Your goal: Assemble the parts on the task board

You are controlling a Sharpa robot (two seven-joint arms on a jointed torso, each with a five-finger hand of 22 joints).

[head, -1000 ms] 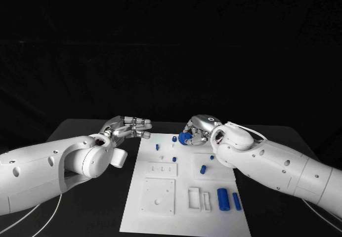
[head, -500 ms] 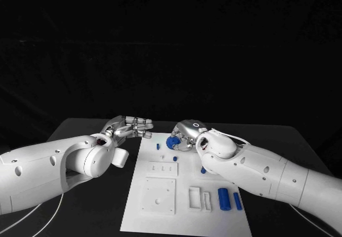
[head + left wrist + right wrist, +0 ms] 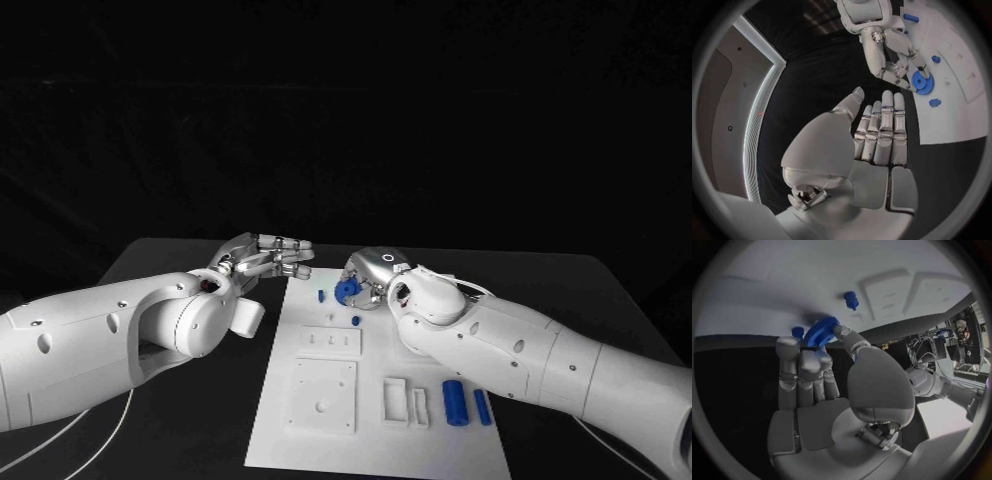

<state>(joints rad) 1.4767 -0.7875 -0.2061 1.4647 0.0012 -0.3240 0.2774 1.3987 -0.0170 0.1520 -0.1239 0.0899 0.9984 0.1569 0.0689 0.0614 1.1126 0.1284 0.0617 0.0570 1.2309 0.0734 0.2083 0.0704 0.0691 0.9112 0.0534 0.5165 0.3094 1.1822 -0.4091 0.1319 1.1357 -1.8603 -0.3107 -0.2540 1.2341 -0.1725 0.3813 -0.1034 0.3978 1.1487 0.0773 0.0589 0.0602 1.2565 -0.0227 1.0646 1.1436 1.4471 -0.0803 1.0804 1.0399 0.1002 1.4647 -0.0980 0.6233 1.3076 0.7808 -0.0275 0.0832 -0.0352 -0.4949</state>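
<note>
I see the black bench carrying the white task board. My left hand hovers beside the board's far left corner, fingers straight and apart, holding nothing. My right hand pinches a blue gear over the board's far end, near two small blue pegs.

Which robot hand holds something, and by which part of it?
The right robot hand pinches the blue gear at its toothed rim; the left robot hand holds nothing.
</note>
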